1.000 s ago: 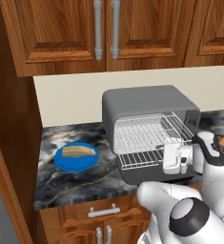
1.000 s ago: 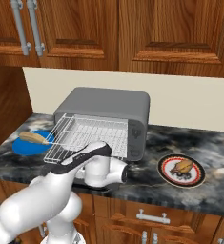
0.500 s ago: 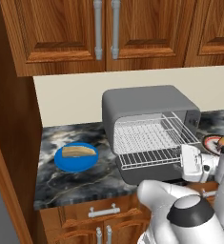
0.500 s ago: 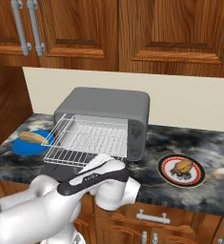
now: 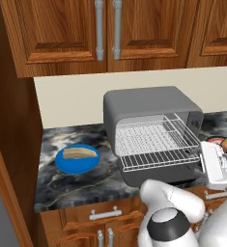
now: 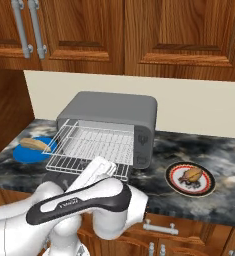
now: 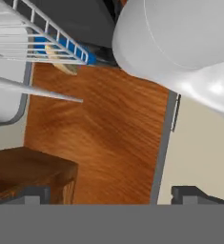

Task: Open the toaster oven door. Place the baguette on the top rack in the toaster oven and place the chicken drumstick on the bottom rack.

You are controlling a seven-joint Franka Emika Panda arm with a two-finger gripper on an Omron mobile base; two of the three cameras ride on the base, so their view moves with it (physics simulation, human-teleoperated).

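The toaster oven [image 5: 153,108] stands on the counter with its door [image 5: 144,177] folded down. The top rack [image 5: 151,135] and the bottom rack [image 5: 158,161] stick out over the door, both bare. Left of the oven, the baguette [image 5: 79,153] lies on a blue plate [image 5: 69,164]. On the right, the chicken drumstick [image 6: 191,174] rests on a white, red-rimmed plate [image 6: 176,182]. My gripper [image 7: 111,195] is open and holds nothing. Its white hand [image 5: 214,166] hangs at the racks' front right corner, off the counter edge. The hand view looks toward the tall wooden panel at the counter's left end.
Wooden wall cabinets [image 5: 105,34] hang above the oven. A tall wooden panel [image 5: 13,144] closes the counter's left end. Drawer handles [image 6: 161,228] run below the dark marble counter [image 6: 224,165]. My own arm [image 6: 89,200] crosses in front of the oven in the right base view.
My hand has drawn away from the racks' front, moving right and back toward the base. The racks, door and food have stayed put.
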